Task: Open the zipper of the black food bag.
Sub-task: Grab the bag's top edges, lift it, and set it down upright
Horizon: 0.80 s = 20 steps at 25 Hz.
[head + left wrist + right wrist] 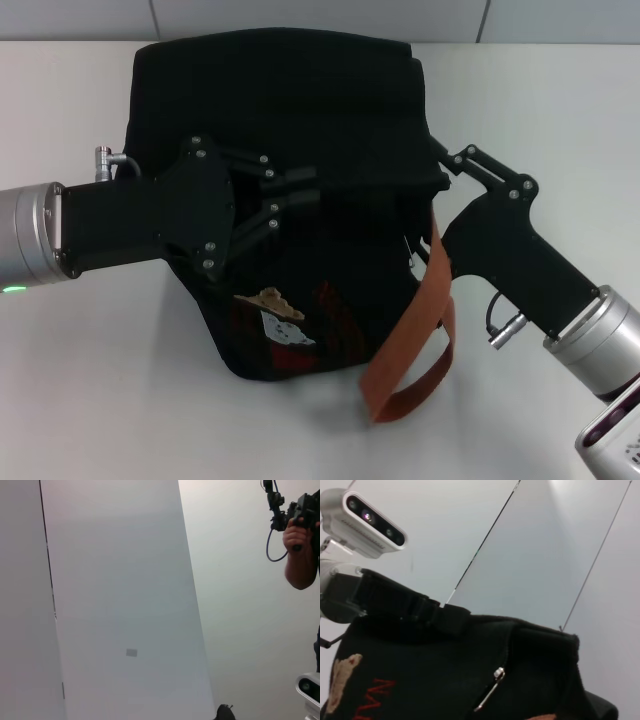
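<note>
The black food bag (300, 110) stands mid-table with a bear patch (272, 300) and red lettering low on its front. An orange-brown strap (415, 335) hangs off its right front. My left gripper (312, 186) reaches in from the left, its links drawn together, shut on fabric of the upper front; it also shows in the right wrist view (447, 617). My right gripper (443, 165) touches the bag's right top corner. A thin silver pull (491, 689) hangs on the side near it. I cannot tell if it belongs to the zipper, which is lost in the black fabric.
White table (90, 380) surrounds the bag, with a wall seam behind. The left wrist view shows wall panels and a person's arm (300, 555) holding a device. The left arm's wrist camera (367, 520) appears in the right wrist view.
</note>
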Motion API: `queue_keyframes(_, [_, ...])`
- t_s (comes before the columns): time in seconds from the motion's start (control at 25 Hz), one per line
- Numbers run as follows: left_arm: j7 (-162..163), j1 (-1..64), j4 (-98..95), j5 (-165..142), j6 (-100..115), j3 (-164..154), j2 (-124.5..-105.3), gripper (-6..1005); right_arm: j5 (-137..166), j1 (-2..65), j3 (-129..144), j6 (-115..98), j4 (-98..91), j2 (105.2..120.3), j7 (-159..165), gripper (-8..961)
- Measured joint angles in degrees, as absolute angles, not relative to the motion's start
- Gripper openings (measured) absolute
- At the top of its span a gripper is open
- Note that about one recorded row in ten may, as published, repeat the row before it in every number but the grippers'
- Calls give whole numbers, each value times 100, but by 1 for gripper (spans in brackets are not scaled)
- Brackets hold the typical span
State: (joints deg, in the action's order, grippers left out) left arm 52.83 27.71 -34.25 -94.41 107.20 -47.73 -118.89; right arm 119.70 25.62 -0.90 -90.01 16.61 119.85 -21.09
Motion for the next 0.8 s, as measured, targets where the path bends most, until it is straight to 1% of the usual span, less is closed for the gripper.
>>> queue_keyframes(0.44, [5258,2784,-3419,-9440,10719,-4771,-11882,96,11983,2636,65,-8873,1722,11988,-1997,455])
queue_keyframes(0.64, [5250,2787,-3419,-9438,10721,-4749,-11882,97,11995,2703,71,-8920,1620,11963,-1111,453])
queue_keyframes(0.8, [5247,2787,-3419,-9437,10694,-4743,-11883,97,12202,2898,79,-8907,1159,11965,-65,450])
